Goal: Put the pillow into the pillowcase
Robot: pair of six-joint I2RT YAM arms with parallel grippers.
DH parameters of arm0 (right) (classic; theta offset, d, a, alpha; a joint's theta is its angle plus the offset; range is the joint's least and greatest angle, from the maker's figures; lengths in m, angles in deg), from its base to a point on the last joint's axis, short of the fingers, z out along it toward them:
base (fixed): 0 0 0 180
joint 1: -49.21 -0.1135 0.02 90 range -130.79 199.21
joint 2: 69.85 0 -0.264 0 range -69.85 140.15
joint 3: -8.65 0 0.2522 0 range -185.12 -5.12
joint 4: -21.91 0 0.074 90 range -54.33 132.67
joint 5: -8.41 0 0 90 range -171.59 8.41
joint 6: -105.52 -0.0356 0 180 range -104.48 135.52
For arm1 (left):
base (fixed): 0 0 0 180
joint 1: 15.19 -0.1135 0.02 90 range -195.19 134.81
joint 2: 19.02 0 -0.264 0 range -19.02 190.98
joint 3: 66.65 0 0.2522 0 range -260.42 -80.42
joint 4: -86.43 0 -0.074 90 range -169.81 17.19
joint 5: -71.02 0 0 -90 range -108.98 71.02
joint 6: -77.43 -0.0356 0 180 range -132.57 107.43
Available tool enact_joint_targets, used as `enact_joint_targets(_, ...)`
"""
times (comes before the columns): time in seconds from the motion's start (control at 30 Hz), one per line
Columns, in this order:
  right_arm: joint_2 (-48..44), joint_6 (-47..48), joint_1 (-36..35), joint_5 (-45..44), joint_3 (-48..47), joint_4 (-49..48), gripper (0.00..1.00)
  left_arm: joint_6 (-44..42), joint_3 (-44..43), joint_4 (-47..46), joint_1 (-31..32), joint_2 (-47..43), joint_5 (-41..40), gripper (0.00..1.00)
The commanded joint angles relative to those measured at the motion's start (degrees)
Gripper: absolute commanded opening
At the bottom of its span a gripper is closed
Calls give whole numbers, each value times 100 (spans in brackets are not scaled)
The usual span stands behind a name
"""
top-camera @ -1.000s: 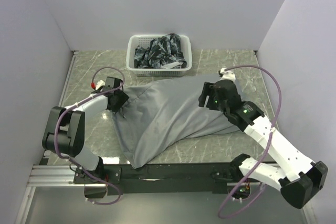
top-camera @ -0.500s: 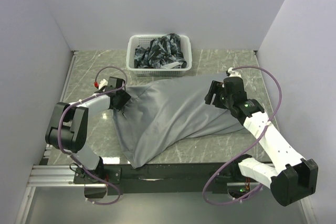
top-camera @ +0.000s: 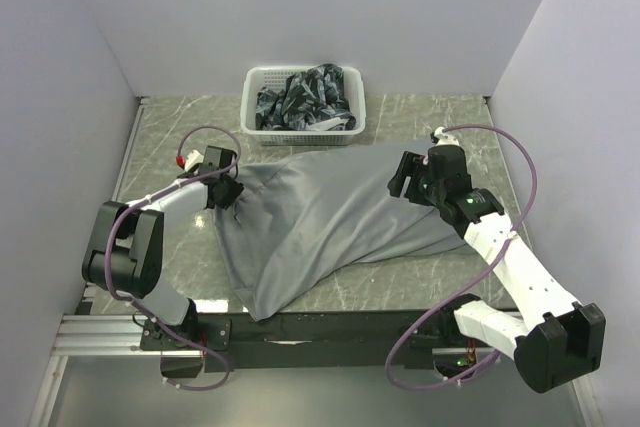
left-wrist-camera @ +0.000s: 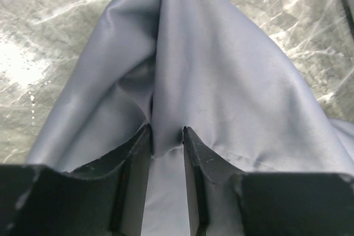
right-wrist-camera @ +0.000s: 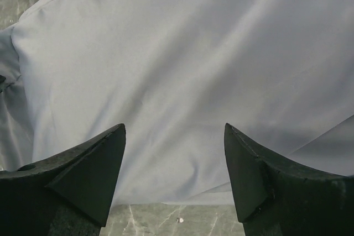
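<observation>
I am pinching a raised fold of the pillowcase [top-camera: 320, 222] in the left claw [left-wrist-camera: 166, 130], in front of the basket [top-camera: 250, 112] and to its left. I am hovering the right claw [right-wrist-camera: 174, 126], jaws spread wide and gripping nothing, over the pillowcase in front of the basket and to its right. The grey pillowcase is lying bulged on the desk [top-camera: 170, 127], its far edge just in front of the basket.

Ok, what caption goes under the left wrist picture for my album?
A fold of the wrinkly grey fabric pillowcase sits between the fingers of the left gripper, with the grey marble table behind.
</observation>
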Motion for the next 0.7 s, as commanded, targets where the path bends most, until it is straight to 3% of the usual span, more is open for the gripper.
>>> enact_joint_targets(0.0,-70,67,73,36,38,-193,78,-12,-86,101,24,-263,-199,34)
enact_joint_targets(0.2,-79,31,82,88,82,-246,78,-29,-227,277,24,-245,-200,40)
enact_joint_targets(0.33,-132,40,91,88,135,-255,79,-3,-175,330,24,-517,-182,52)
enact_joint_targets(0.67,-114,14,100,97,135,-308,79,76,-280,373,190,-378,-208,52)
